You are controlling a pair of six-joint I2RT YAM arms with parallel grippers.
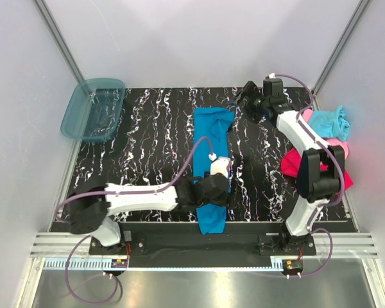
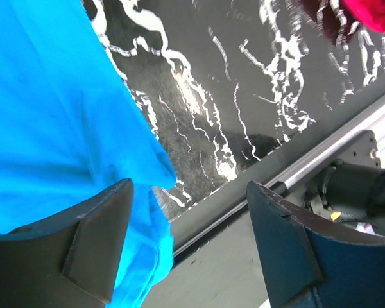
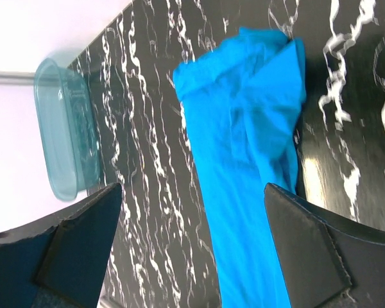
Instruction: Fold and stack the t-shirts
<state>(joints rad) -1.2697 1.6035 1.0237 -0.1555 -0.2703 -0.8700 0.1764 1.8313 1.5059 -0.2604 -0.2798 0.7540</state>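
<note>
A medium blue t-shirt lies folded into a long narrow strip down the middle of the table, and its near end hangs over the front edge. My left gripper hovers over that near end. In the left wrist view the left gripper is open, with the blue cloth under and beside its left finger and nothing pinched. My right gripper stands open just right of the strip's far end. From the right wrist view the right gripper looks down along the blue t-shirt.
A translucent teal bin sits at the far left corner and also shows as the bin. At the right edge lie an aqua t-shirt, a light pink one and a magenta-red one. The table's front rail runs below the left gripper.
</note>
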